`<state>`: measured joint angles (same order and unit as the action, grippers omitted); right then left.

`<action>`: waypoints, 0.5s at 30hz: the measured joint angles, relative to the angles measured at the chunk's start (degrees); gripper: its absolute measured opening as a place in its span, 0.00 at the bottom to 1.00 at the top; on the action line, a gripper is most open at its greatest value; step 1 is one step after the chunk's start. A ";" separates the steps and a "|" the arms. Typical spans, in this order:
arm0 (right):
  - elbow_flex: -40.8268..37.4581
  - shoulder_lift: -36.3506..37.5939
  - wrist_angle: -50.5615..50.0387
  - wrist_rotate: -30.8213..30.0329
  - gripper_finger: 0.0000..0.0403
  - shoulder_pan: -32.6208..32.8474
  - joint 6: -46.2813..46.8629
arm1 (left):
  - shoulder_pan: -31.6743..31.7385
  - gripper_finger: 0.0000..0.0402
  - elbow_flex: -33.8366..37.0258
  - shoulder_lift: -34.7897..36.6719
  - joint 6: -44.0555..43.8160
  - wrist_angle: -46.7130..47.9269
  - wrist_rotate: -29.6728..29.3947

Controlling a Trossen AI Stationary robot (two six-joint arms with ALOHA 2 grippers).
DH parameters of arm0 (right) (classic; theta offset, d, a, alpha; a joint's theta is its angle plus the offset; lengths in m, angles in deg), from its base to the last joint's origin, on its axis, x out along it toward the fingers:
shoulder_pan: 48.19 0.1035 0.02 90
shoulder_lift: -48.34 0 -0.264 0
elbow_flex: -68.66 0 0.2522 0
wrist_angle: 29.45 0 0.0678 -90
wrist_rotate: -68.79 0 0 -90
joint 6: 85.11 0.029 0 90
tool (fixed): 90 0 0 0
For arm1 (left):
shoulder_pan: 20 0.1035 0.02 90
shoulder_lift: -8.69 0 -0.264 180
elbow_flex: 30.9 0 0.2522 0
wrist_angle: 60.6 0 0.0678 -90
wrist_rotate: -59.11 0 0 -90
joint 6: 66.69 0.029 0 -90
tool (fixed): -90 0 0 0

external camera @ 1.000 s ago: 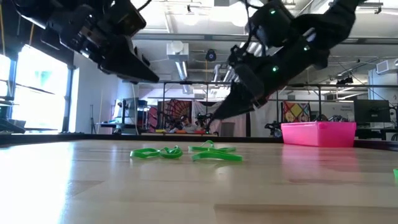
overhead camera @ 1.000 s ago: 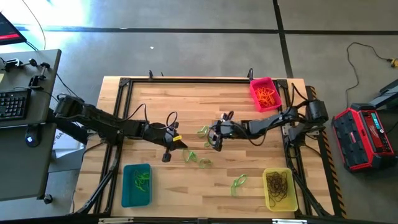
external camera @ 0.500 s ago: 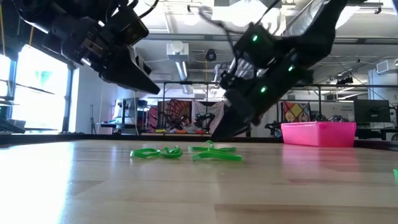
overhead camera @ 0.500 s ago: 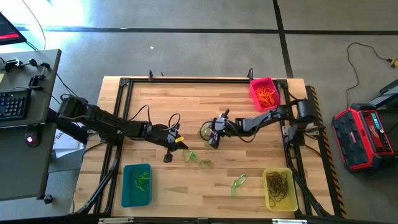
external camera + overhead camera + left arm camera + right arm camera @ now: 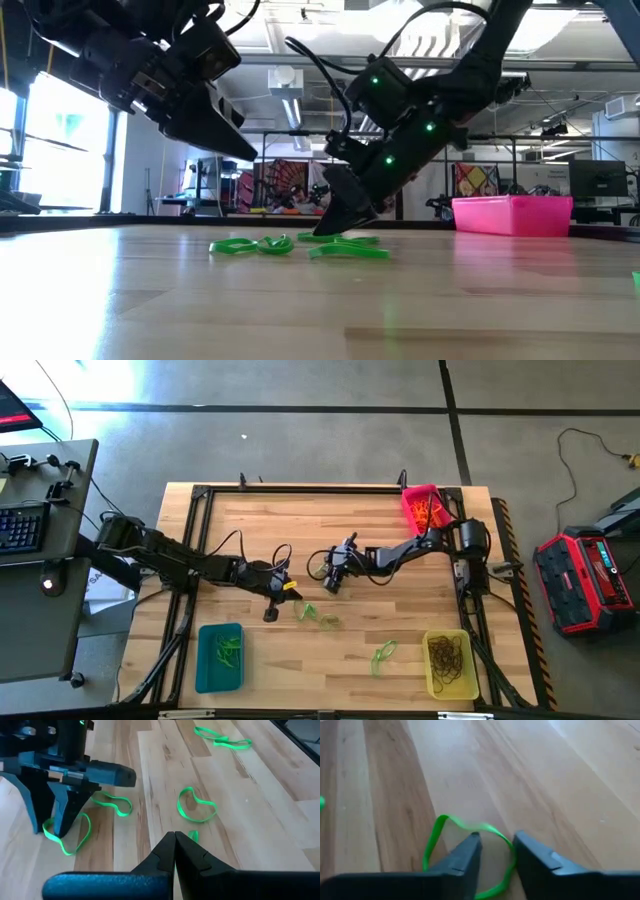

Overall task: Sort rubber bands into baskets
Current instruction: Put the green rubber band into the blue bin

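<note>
1. A green rubber band point(image 5: 470, 855) lies flat on the wooden worktop point(image 5: 300, 525) near its middle, and the right tool point(image 5: 331, 582) is down on it.
2. In the right wrist view 1 finger point(image 5: 462, 860) stands inside the loop and the other just outside it, so the band's edge runs between them. The jaws are part open with a narrow gap, and the band is not lifted.
3. In the low view the right tool point(image 5: 332, 222) has its tips at the worktop, right behind the green bands there.
4. More green bands point(image 5: 318, 616) lie loose just toward the front edge from the 2 tools, and another green band point(image 5: 383, 654) lies farther toward the front, near the yellow basket.
5. The left tool point(image 5: 283, 589) is just beside the right one, above the worktop. Its jaws are fully closed and it has hold of nothing; its wrist view shows the fingers point(image 5: 175, 851) pressed together over 3 green bands.
6. The teal basket point(image 5: 219, 657) sits at the front left with green bands inside.
7. The yellow basket point(image 5: 451, 664) sits at the front right with dark bands inside.
8. The pink basket point(image 5: 425, 509) sits at the back right with orange bands inside.
</note>
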<state>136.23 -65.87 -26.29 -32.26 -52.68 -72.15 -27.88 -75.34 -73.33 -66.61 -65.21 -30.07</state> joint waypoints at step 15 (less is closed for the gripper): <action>-0.24 3.50 1.09 -2.14 0.01 5.41 -3.08 | 0.00 0.17 0.00 0.02 -3.02 -1.38 -8.18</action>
<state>135.99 -62.36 -25.20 -34.40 -47.27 -75.23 -27.88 -75.34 -73.30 -69.63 -66.59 -38.25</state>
